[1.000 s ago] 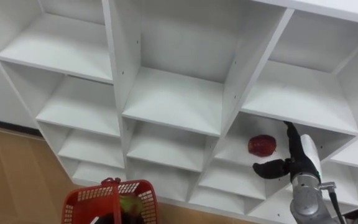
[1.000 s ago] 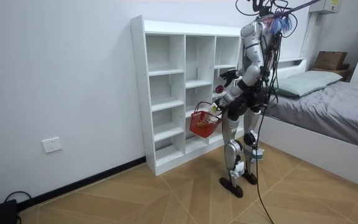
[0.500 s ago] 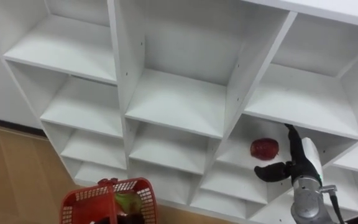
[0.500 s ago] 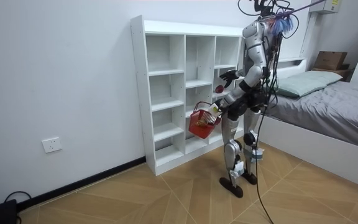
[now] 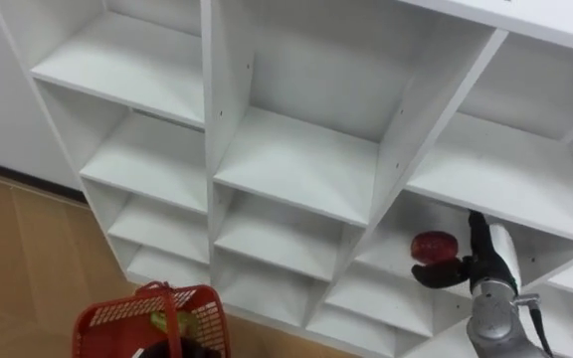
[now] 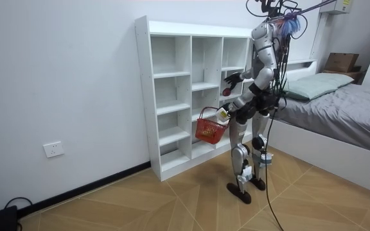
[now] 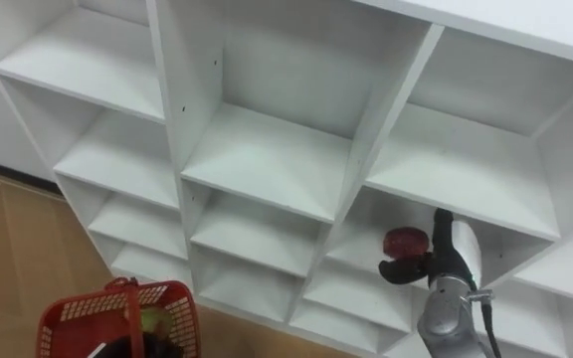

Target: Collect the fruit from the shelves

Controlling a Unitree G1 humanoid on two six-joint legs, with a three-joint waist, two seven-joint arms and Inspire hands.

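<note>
Left eye view, lower right: right hand (image 5: 476, 267) beside the round red apple (image 5: 432, 246), ready to grab. Fingers wide open, empty.

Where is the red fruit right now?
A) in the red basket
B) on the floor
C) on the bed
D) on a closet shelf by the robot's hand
D: the red fruit sits on a shelf of the white closet, with the open right hand close beside it, well above the red basket.
</note>
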